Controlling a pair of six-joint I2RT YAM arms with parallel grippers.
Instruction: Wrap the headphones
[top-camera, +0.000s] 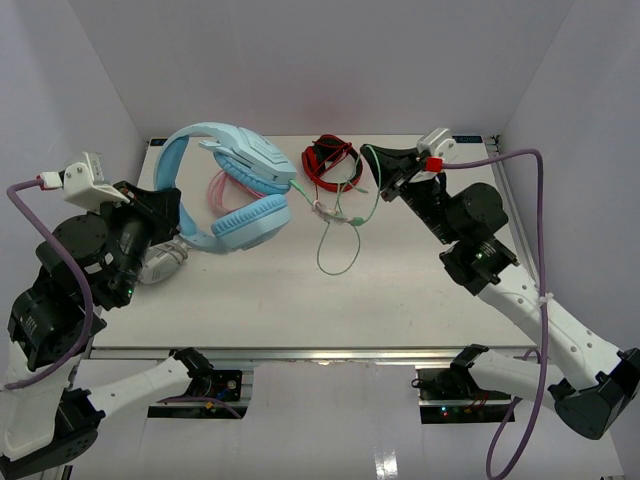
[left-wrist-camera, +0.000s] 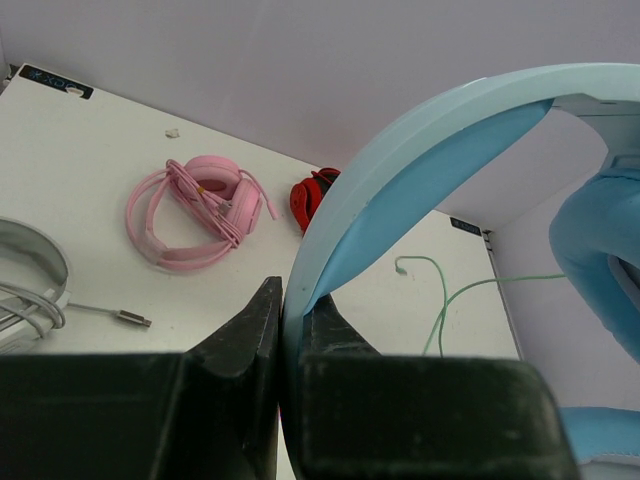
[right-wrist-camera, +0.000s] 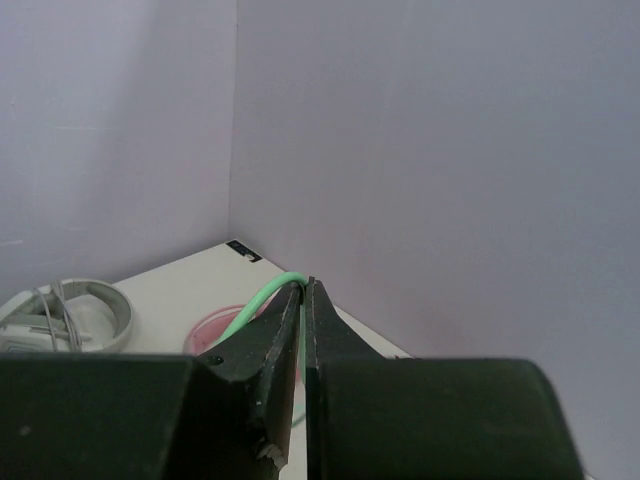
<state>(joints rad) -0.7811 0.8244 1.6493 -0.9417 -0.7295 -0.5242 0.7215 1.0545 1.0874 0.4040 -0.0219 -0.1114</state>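
The light blue headphones (top-camera: 240, 190) are held up at the back left of the table, ear cups to the right. My left gripper (top-camera: 172, 212) is shut on the wide blue headband (left-wrist-camera: 400, 170), which rises from between the fingers (left-wrist-camera: 283, 292). The thin pale green cable (top-camera: 340, 240) runs from the headset, loops above the table and climbs to my right gripper (top-camera: 367, 152). That gripper (right-wrist-camera: 305, 286) is shut on the cable (right-wrist-camera: 262, 300) and holds it above the table near the back wall. The cable also shows in the left wrist view (left-wrist-camera: 440, 300).
A pink headset (left-wrist-camera: 195, 212) lies coiled behind the blue one. A red and black item (top-camera: 330, 160) lies at the back centre. A grey-white headset (top-camera: 162, 262) lies at the left by my left arm. White walls enclose the table.
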